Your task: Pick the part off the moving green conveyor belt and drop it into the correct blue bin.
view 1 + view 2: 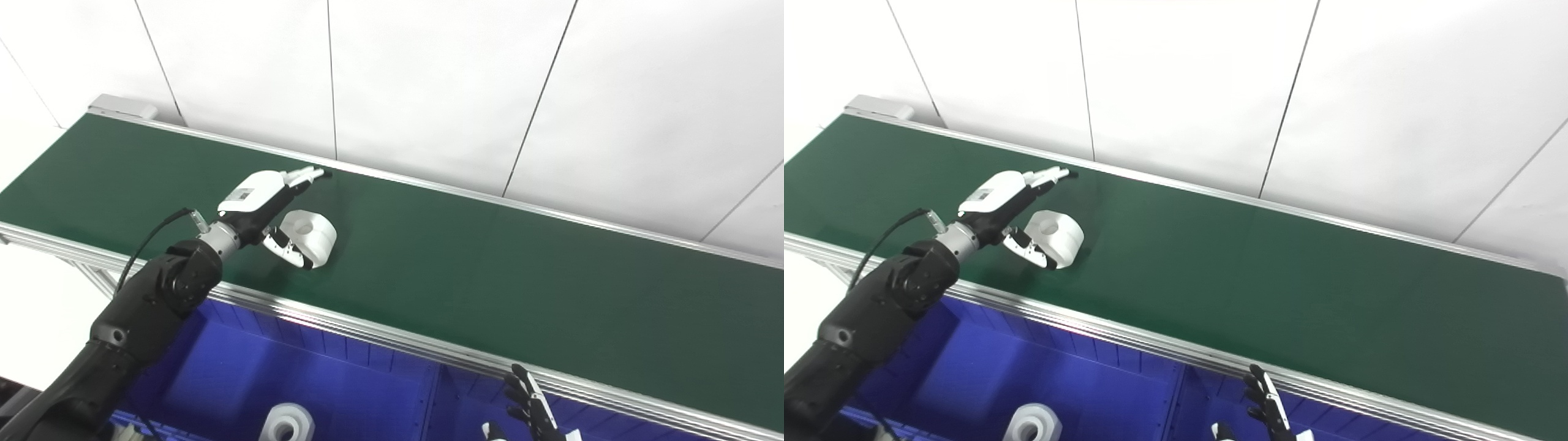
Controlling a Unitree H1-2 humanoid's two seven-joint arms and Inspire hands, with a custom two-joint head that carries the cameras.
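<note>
1. Your right hand [531, 409] waits low over the blue bin [343, 380], fingers spread, holding nothing
2. Your left hand [269, 211] cups wide around the white part [312, 236] on the green belt [490, 263], ready to close

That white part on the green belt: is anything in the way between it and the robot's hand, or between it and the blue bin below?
Nothing visible. The left hand is open right at the white part, fingers above, thumb at its near side. Between the part and the blue bin lies only bare green belt and its metal side rail.
</note>
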